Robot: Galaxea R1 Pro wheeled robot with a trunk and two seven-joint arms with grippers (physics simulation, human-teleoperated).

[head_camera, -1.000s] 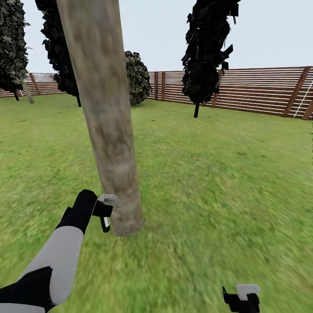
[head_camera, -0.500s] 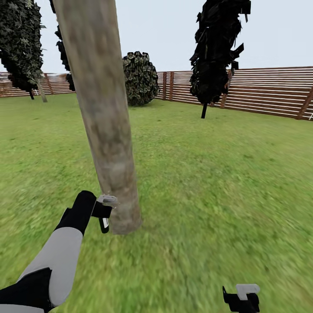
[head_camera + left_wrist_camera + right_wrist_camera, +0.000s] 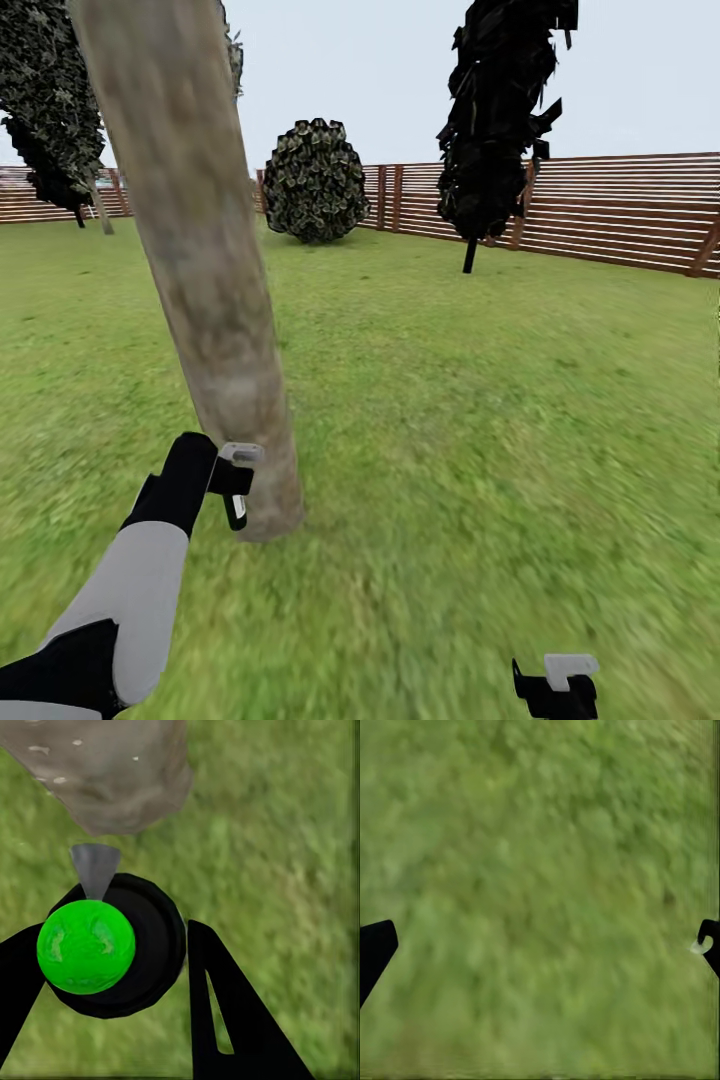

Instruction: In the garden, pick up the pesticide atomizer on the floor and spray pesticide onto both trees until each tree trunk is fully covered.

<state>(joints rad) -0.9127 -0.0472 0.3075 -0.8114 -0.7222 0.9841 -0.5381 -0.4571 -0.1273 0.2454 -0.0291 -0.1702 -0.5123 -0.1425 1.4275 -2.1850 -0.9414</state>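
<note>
Grey-beige bark of the tree trunk [image 3: 205,290] runs up through the head view, leaning a bit, its long axis near vertical and its foot planted in the lawn [image 3: 480,420] just ahead of our left gripper [image 3: 237,488]. The key relation: the trunk base lies directly in front of that gripper, just beside it, almost touching in the head view. In the left wrist view the pesticide atomizer [image 3: 112,945] sits between the black fingers [image 3: 225,1012], green round cap facing the camera, dark body around it, grey nozzle pointing straight at the trunk base [image 3: 112,772]. So we read the left gripper as clamped on the atomizer, nozzle aimed low on the trunk with a small gap of grass between nozzle tip and bark.

Right gripper [image 3: 556,685] hangs low at the head view's bottom edge, well apart from the trunk, above bare grass. Its fingertips [image 3: 375,949] sit wide apart at the edges of the right wrist view, nothing between them.

Left arm is clearly the nearer one and already carries the tool. Our judgement: since the trunk's axis runs up and the nozzle points at its foot, the coming move turns on sweeping the aim upward along that axis while keeping the nozzle facing the bark.

A second tree [image 3: 495,120] stands further off by the wooden fence [image 3: 620,210], with a round bush [image 3: 315,180] near it.
</note>
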